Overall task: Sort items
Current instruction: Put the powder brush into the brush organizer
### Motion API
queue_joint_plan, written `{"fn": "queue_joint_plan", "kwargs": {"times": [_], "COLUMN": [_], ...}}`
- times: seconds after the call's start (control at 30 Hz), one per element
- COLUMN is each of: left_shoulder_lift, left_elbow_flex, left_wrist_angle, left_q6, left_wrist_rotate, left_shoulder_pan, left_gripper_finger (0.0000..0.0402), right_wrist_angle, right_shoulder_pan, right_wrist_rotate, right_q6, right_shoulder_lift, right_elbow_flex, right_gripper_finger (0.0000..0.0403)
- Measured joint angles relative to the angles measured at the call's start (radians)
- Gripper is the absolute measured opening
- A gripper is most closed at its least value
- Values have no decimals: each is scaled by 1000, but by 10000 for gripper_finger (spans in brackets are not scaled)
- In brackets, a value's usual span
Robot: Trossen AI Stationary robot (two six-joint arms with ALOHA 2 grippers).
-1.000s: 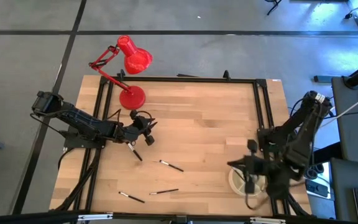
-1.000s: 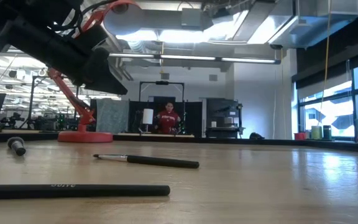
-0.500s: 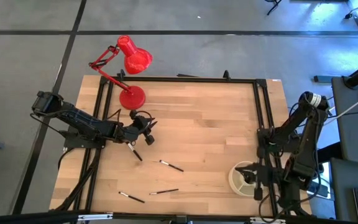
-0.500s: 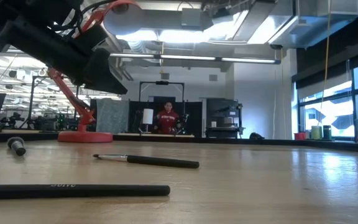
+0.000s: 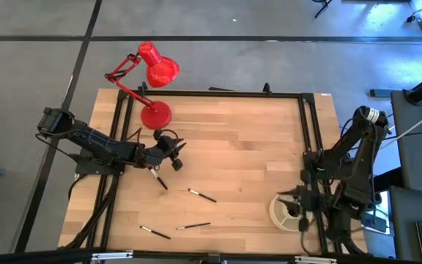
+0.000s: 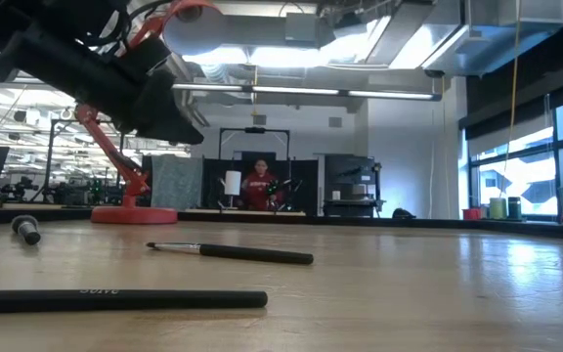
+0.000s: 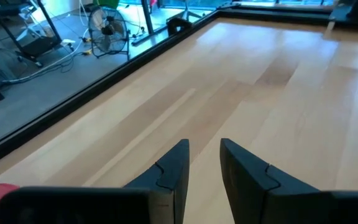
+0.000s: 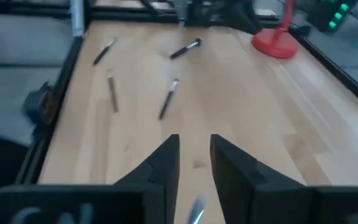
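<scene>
Four makeup brushes (image 5: 202, 196) lie unsorted on the wooden table (image 5: 240, 139) well apart from the cream dish (image 5: 278, 213), where the right gripper (image 5: 293, 211) hovers, fingers slightly apart, apparently releasing a brush; left gripper (image 5: 168, 149) empty, fingers apart.

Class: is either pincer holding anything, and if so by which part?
Left pincer: nothing. Right pincer: parted above the dish; a brush shows below its gap, apparently not gripped.

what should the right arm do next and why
Probably swing the right gripper away from the cream dish toward the loose brushes, likely the nearest one. Its fingers stand apart with nothing clearly held between them, and four brushes lie on the table. The left gripper waits near the red lamp.
</scene>
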State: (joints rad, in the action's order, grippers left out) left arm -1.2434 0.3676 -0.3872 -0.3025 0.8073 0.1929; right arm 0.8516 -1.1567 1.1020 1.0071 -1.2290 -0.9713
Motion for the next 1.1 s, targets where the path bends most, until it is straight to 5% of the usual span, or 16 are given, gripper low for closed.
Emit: {"fn": "queue_joint_plan", "kwargs": {"times": [0.27, 0.5, 0.67, 0.83, 1.0, 1.1], "left_shoulder_lift": [0, 31, 125, 182, 186, 177], "left_elbow_flex": [0, 27, 131, 266, 313, 313], "left_wrist_angle": [-41, -32, 347, 783, 952, 1001], "left_q6": [68, 207, 149, 22, 33, 27], "left_wrist_rotate": [-94, -461, -634, -616, -599, -640], "left_shoulder_pan": [-23, -36, -25, -23, -30, -47], "left_gripper_finger": [86, 86, 86, 86, 88, 95], "right_wrist_angle": [5, -65, -123, -209, -308, -353], "right_shoulder_pan": [318, 592, 681, 783, 944, 986], "right_wrist_rotate": [-254, -404, -414, -457, -721, -757], "right_q6": [-142, -230, -260, -302, -363, -394], "right_shoulder_lift": [84, 84, 78, 57, 20, -18], "right_elbow_flex": [-1, -1, -1, -1, -1, -1], "right_gripper_finger": [94, 94, 94, 94, 94, 94]}}
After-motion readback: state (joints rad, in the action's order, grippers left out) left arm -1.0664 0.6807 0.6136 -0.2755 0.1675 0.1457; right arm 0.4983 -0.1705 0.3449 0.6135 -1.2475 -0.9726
